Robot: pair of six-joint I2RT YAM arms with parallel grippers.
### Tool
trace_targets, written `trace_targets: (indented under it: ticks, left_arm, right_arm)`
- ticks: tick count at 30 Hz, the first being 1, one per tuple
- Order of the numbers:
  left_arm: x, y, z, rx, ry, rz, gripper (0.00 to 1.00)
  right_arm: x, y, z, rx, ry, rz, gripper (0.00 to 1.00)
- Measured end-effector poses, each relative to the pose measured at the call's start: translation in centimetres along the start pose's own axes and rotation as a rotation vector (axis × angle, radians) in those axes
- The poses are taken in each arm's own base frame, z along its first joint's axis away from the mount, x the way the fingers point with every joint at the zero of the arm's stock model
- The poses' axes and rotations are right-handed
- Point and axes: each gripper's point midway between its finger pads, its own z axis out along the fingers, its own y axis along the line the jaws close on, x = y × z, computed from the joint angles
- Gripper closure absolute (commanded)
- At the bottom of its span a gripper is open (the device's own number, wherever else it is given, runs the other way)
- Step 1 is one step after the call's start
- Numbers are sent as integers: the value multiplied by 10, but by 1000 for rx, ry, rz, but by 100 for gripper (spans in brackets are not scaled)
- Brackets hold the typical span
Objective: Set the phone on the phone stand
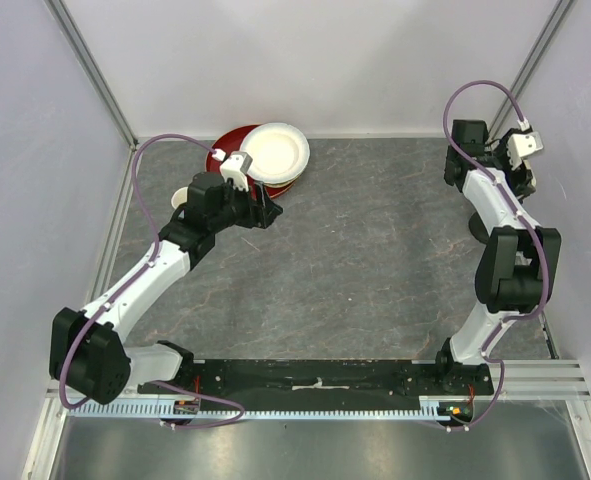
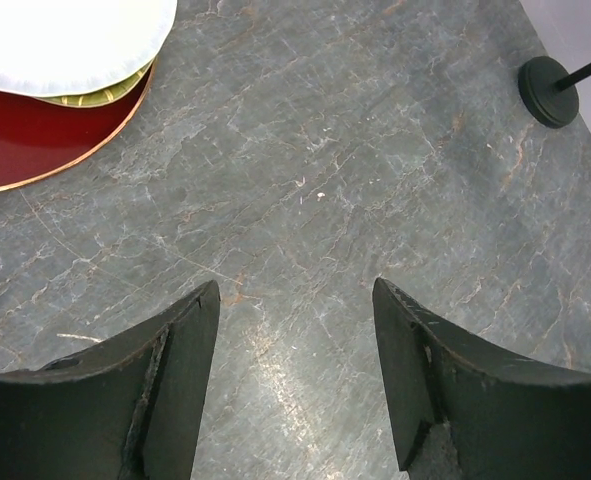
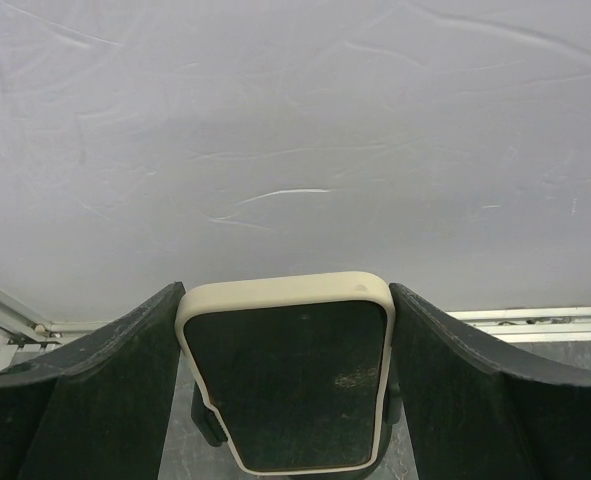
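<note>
The phone (image 3: pixel 285 380), black screen with a cream case rim, stands upright between my right gripper's (image 3: pixel 285 292) fingers, which press on its two long sides. Black bracket clips of the phone stand (image 3: pixel 207 425) show behind its lower edges. In the top view the right gripper (image 1: pixel 520 170) is at the far right by the wall, and the arm hides the phone and most of the stand's base (image 1: pixel 477 228). The left wrist view shows the stand's disc base (image 2: pixel 547 90) far off. My left gripper (image 2: pixel 295 285) is open and empty over bare table, near the plates (image 1: pixel 268 208).
A white plate (image 1: pixel 275 150) lies on a yellow one, stacked on a red plate (image 1: pixel 227 150), at the back left; they also show in the left wrist view (image 2: pixel 65 40). A pale cup (image 1: pixel 179 197) sits left of the left arm. Walls enclose the table on three sides.
</note>
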Motion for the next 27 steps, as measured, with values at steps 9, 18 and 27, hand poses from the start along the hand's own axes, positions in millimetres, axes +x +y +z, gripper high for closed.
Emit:
trace_targets:
  ticks: [9,18,27]
  left_arm:
    - [-2,-3,1,7,-11,6,31]
    - [-1,-4,2,11,-9,7,31]
    - [-2,-4,1,12,-11,8,31]
  right_arm:
    - [2,6,1,14,-17,0,97]
    - [2,6,1,15,-18,1,18]
    - [2,13,2,0,-3,76,2]
